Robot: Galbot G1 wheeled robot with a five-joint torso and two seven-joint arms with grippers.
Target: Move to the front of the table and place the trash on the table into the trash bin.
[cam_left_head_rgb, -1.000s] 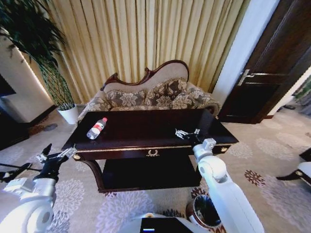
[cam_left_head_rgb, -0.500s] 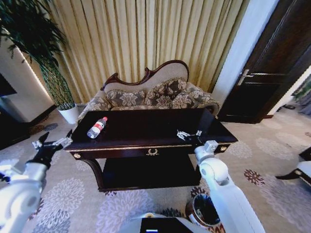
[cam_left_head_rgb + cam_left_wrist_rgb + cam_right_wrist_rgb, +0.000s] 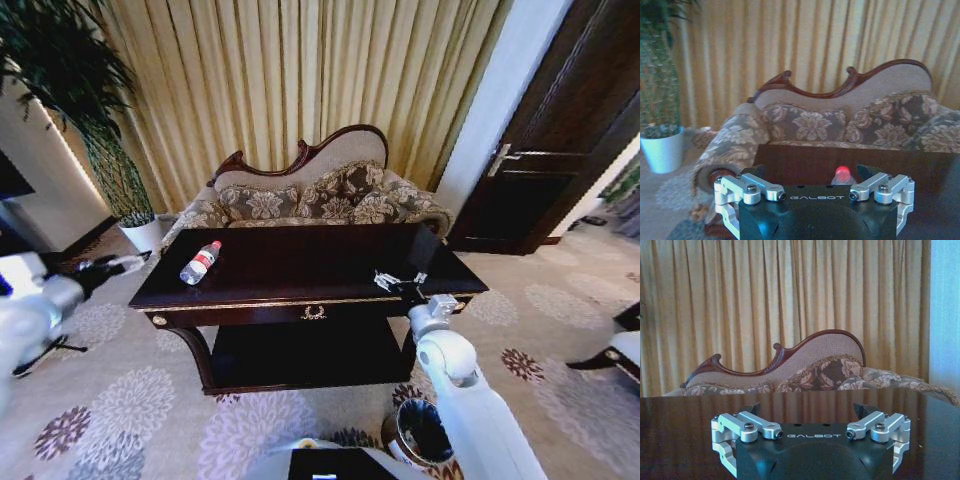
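Bottle (image 3: 199, 263) lies near the worktop's (image 3: 300, 262) left edge; left hand (image 3: 112, 265), spread, lines up beside it. Right hand (image 3: 400, 282), also spread, hovers over the front-right corner, bin (image 3: 420, 437) below.

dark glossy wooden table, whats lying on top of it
A clear plastic bottle with a red cap lies near the table's left end. The right claw covers a patch near the right front edge.

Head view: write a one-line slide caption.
Right gripper open over the table; bottle lies at its far-left corner.
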